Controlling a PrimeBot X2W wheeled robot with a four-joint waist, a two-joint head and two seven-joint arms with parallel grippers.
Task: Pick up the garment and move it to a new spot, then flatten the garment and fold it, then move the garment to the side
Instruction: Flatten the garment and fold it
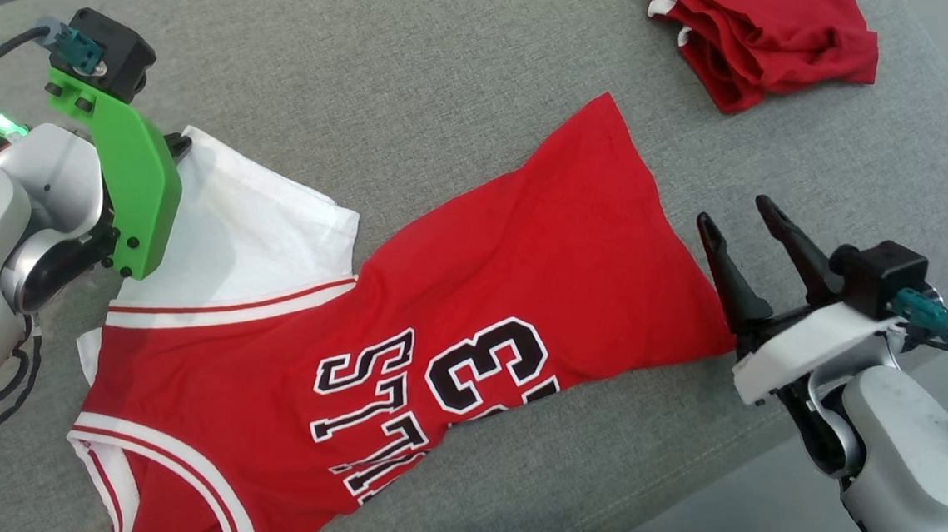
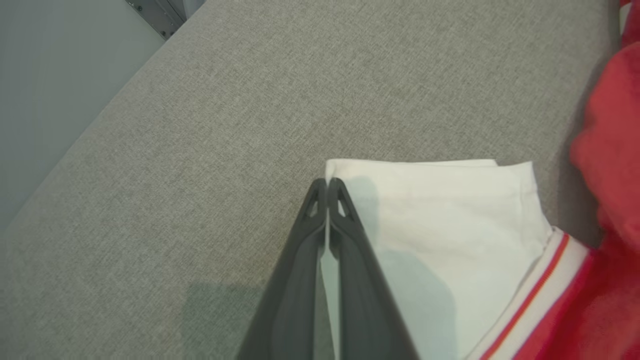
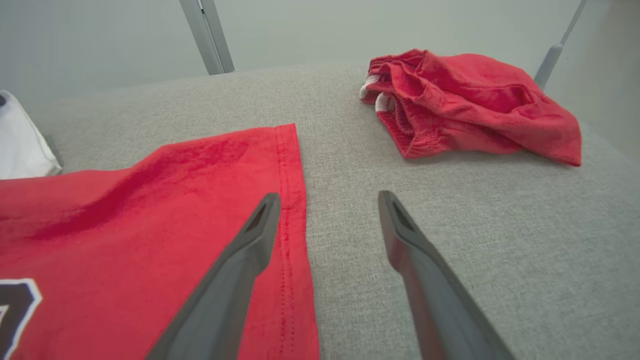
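The garment (image 1: pixel 460 300) (a red jersey with a white section (image 2: pixel 450 225)) is lying spread across the grey cushion (image 1: pixel 427 69), from centre to lower left. The left gripper (image 2: pixel 327 187) is pinching the white section's corner, its fingers pressed together. The right gripper (image 1: pixel 734 213) is holding its jaws spread over the red hem. A crumpled red cloth (image 1: pixel 765 20) is sitting well apart.

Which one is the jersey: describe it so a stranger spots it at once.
On the grey cushion, look to the middle. The jersey lies spread out there, red with white trim. Unlike the plain white cloth at its edge and the crumpled red bundle at the far right, it carries black lettering and a number.
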